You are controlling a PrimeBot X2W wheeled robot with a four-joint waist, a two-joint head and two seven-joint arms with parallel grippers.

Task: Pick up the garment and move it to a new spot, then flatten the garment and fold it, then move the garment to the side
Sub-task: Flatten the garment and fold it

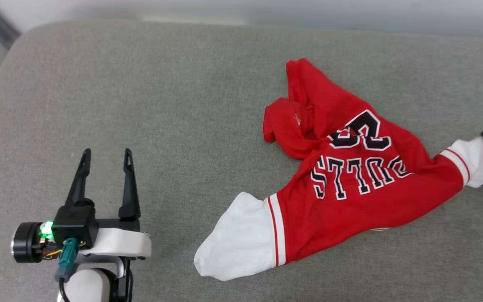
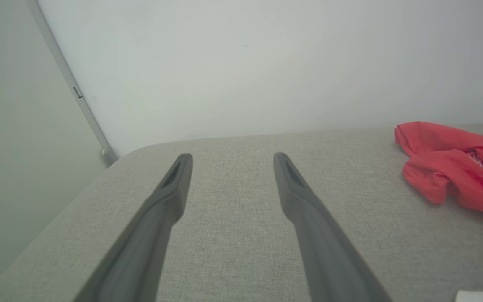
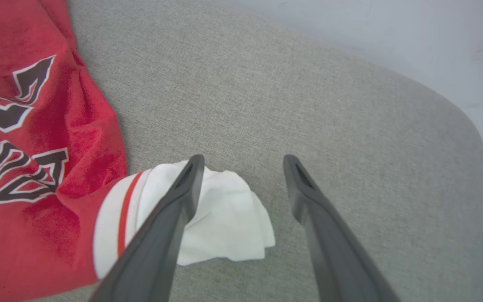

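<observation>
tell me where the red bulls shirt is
In the head view the crumpled red fabric shirt with white sleeves lies on the right half of the grey cushion, one sleeve by the open right gripper.

Gaping left pincer [image 2: 232, 156], garment [image 2: 447, 159] at right

The left gripper [image 1: 106, 152] has its two long dark fingers [image 1: 129, 184] spread apart, and they point straight ahead. Just behind the fingers sits a black block [image 1: 75, 224] with a small green light [image 1: 47, 228] on its side, and then a white wrist [image 1: 120, 244]. The right gripper [image 3: 244, 158] has its fingers spread wide apart too.
</observation>
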